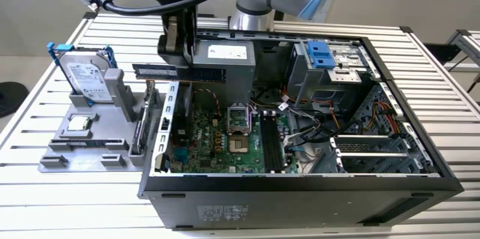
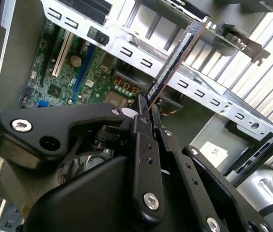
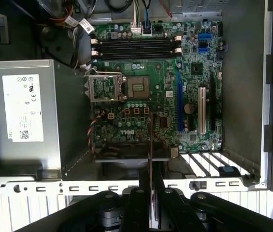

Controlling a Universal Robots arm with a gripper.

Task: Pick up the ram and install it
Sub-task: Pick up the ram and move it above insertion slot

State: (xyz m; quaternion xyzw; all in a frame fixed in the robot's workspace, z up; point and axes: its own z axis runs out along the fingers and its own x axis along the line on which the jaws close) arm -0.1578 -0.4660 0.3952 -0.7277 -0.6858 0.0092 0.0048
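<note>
Worktop (image 1: pixel 75 216) carries the open computer case (image 1: pixel 300 197), with the motherboard (image 3: pixel 141 96) exposed inside. The tool (image 2: pixel 146 110) hangs over the case wall on the exterior view's left, pinched narrow on the ram (image 2: pixel 175 58). The ram is held in the air above the board, well apart from the memory slots (image 3: pixel 136 46).

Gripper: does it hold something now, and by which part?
Yes. The gripper is shut on the long, narrow, dark green-blue ram stick, pinching its flat faces at the upper long edge, near mid-length.
</note>
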